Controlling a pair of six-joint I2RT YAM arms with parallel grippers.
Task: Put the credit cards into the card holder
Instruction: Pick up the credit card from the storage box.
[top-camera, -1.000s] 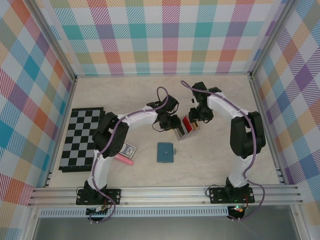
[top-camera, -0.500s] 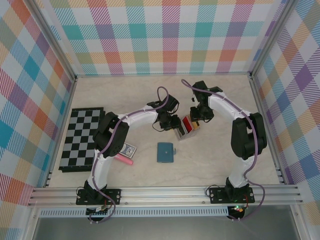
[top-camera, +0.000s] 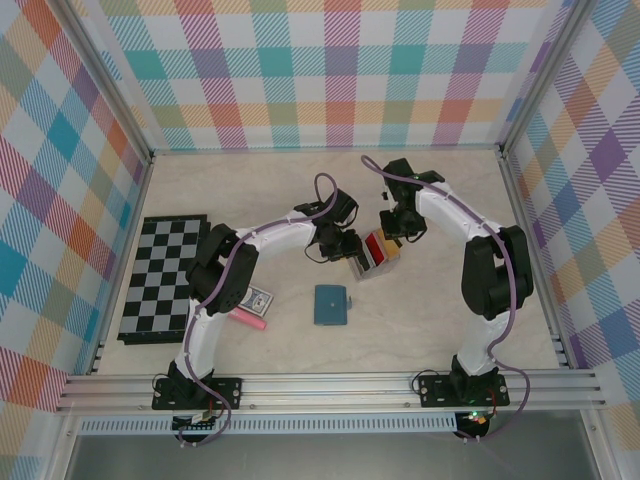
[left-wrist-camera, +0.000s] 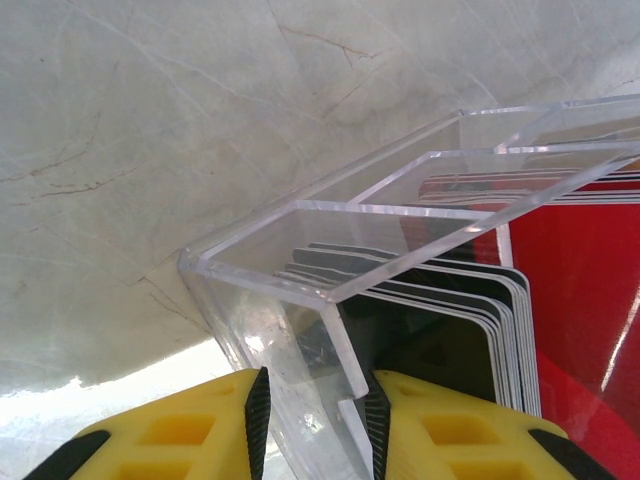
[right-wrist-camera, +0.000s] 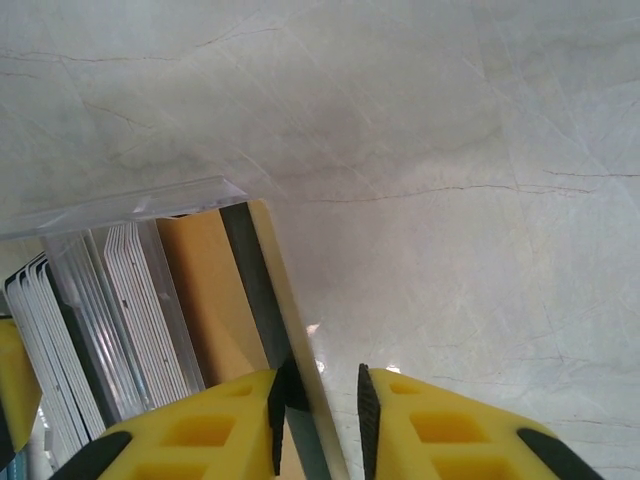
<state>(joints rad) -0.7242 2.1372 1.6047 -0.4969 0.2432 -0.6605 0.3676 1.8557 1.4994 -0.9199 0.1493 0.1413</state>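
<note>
Near edge: a metal rail (top-camera: 330, 385) runs across the front, and the surface (top-camera: 420, 320) lies open just past it.
Card holder: the teal card holder (top-camera: 330, 305) lies flat and alone near the middle, apart from both arms.
Left clutter: a pink stick (top-camera: 250, 318) and a playing-card box (top-camera: 259, 297) crowd the left arm, with a chessboard (top-camera: 160, 278) further left by the side wall.
Cards: the credit cards (top-camera: 375, 247) stand on edge in a clear stand (left-wrist-camera: 300, 260), behind the holder.
Left claw: the left claw (left-wrist-camera: 315, 405) is pinching the stand's clear wall.
Right claw: the right claw (right-wrist-camera: 323, 388) straddles the tan-gold card (right-wrist-camera: 205, 290) at the end of the stack; I cannot tell whether it truly pinches.
Far side: open surface up to the plaid back wall (top-camera: 330, 70).
</note>
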